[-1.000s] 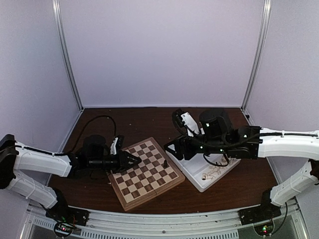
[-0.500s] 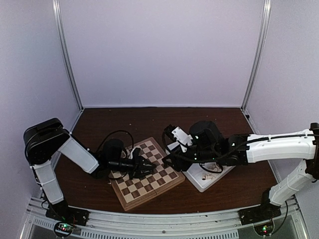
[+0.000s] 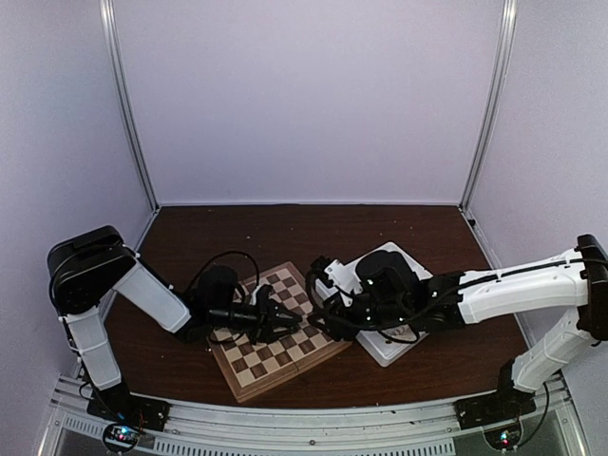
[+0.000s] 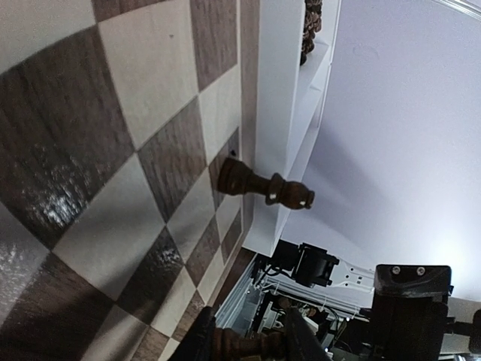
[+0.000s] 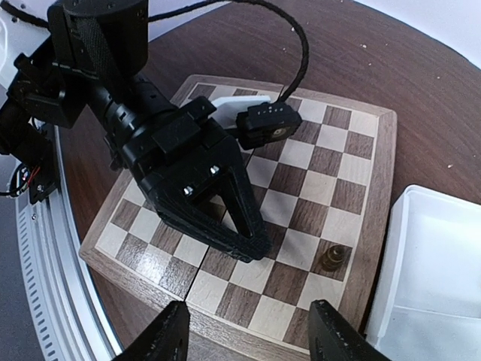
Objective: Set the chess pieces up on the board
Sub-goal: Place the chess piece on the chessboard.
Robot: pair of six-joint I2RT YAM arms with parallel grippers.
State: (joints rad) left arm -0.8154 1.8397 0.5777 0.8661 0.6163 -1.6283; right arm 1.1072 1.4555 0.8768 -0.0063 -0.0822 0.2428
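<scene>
Early stage of the set-up. On the board (image 5: 331,162), which lies askew on the dark worktop (image 5: 421,98), a single standing chessman (image 5: 333,258), dark, occupies a square in the row beside the white tray (image 5: 436,256). Every other square in view is bare, so on this evidence nearly the whole array remains to be placed. At least one further tray chessman (image 4: 310,26), also dark, shows in the left wrist view; no pale men can be made out. The left claw (image 5: 254,242), low over the middle of the board, is narrowed and clamped on a held chessman (image 4: 240,346), dark; whether its base touches a square cannot be told. The right claw (image 5: 252,335) hovers over the board's near edge, its fingers well apart with nothing between them.
</scene>
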